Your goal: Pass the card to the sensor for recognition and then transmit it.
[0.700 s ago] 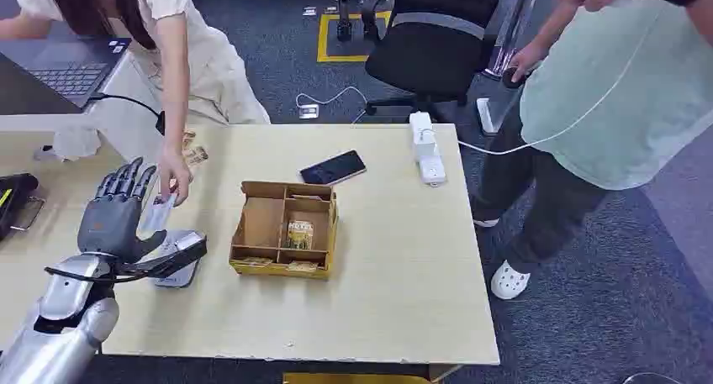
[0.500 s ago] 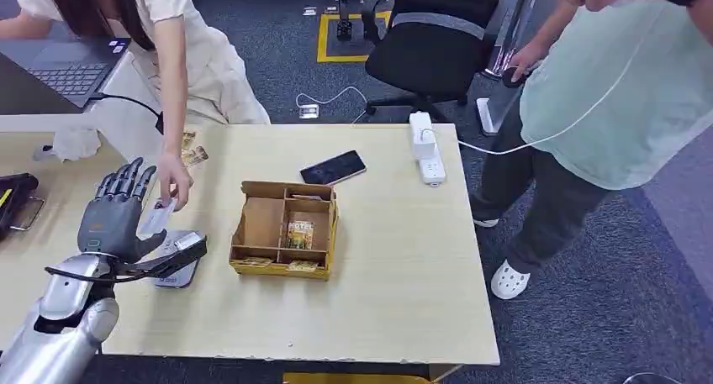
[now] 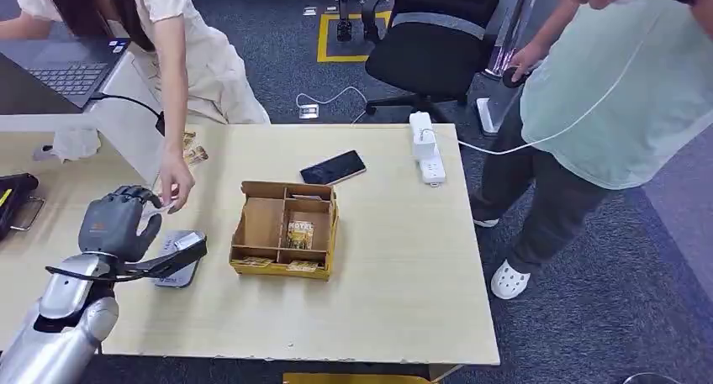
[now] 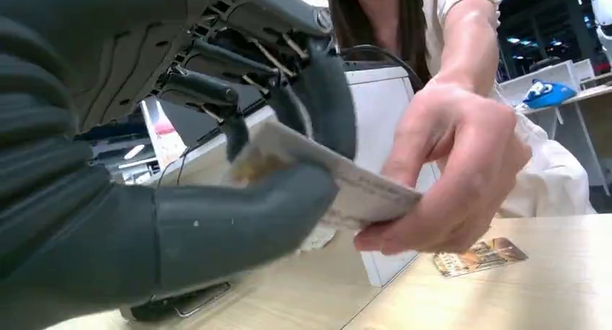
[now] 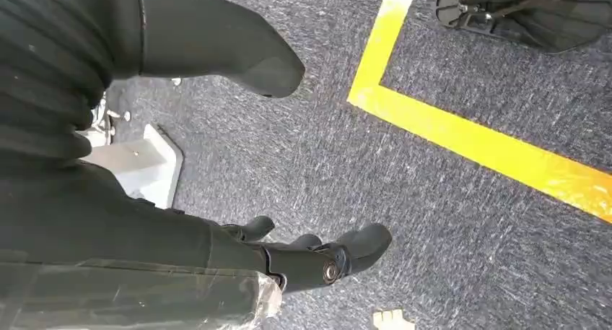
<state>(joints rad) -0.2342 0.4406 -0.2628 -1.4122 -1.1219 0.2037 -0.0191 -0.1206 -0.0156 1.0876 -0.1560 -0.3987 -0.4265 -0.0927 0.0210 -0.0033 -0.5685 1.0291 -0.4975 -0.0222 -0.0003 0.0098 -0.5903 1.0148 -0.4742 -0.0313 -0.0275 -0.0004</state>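
Now card (image 4: 346, 182) pinched between thumb and fingers of left hand (image 3: 113, 224), above table (image 3: 395, 266), just behind sensor (image 3: 178, 258); person's hand (image 4: 447, 178) holding far edge. Thin, light, stiff, likely slick; best gripped flat across faces. Right hand (image 5: 303, 261) hanging, fingers loosely apart, holding nothing.

The pale wood-grain laminate surface (image 3: 395, 258) looks smooth and matt, and the brown divided cardboard box (image 3: 285, 228) on it is dull, with raw-cut edges. The thin white card (image 4: 339, 182) looks like stiff matt paper or plastic, held in the dark grey left robot hand (image 4: 238, 164) of matt, rubbery plastic. The silver forearm (image 3: 63, 325) shines like brushed metal, the black phone (image 3: 333, 167) is glossy, and the blue-grey carpet floor (image 5: 433, 193) is rough and fibrous.
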